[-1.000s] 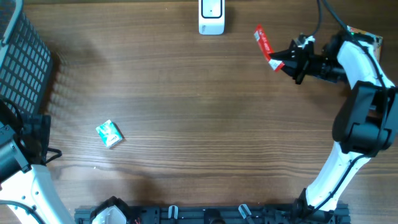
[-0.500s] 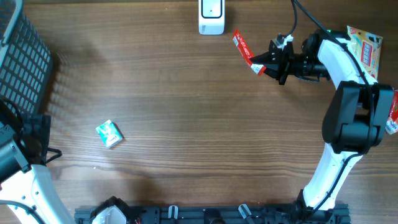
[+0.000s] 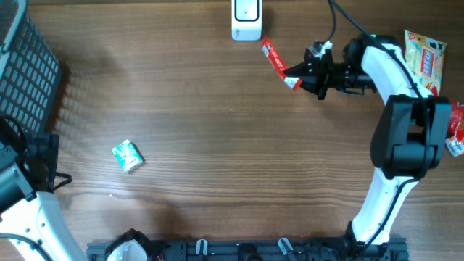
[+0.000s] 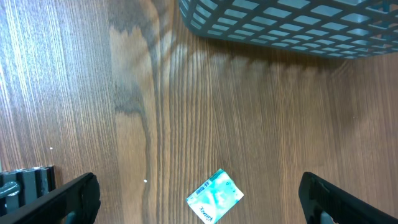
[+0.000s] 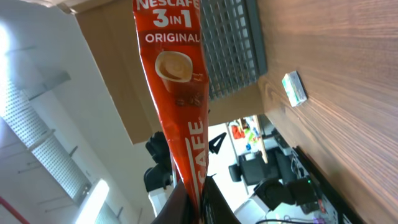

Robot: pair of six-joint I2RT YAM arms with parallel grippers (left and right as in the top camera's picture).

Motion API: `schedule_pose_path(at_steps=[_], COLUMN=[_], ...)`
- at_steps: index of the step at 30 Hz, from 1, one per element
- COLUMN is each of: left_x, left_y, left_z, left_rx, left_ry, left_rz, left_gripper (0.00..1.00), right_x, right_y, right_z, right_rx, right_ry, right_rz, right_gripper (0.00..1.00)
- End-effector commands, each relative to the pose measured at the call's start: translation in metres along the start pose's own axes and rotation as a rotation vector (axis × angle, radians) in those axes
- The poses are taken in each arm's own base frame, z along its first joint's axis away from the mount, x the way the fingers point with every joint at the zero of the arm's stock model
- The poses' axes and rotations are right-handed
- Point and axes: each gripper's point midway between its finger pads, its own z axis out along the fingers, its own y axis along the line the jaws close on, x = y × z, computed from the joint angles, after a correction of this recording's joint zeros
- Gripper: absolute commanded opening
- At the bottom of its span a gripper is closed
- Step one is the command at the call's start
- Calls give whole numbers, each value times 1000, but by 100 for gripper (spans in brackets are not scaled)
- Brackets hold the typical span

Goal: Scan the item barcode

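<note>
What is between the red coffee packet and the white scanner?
Nothing: the overhead view shows only a short stretch of bare wooden table between the coffee packet and the scanner.

The right arm (image 3: 395, 71) has smooth white shells and rounded black joints, and a thin black cable (image 3: 335, 22) leaves its wrist. The right gripper (image 3: 296, 72) is black, with a small white part on top. The left arm (image 3: 42, 216) is also white with black joints; its fingers (image 4: 62, 198) are dark and blunt.

Picture edges cut off the basket (image 3: 32, 72) and the scanner (image 3: 246, 22).
</note>
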Motion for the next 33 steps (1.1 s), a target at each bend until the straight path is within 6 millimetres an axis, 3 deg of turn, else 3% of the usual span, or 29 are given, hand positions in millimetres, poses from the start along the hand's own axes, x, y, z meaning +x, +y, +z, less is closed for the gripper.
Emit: schedule_pose_path(at_steps=[1, 23, 29, 33], left_x=[-4, -4, -4, -4], left_y=[-2, -2, -2, -2], left_z=[-3, -3, -3, -3], left_rx=[8, 8, 8, 8], left_ry=[-9, -9, -9, -9], left_rz=[-16, -16, -16, -16], left_gripper=[100, 100, 100, 100], right_x=[3, -18, -33, -57], right_y=[15, 19, 24, 12], right_z=[11, 20, 24, 40], right_rx=[-54, -44, -25, 111], right_ry=[27, 66, 75, -12], right_rz=[-4, -3, -44, -93], right_gripper=[4, 4, 4, 4])
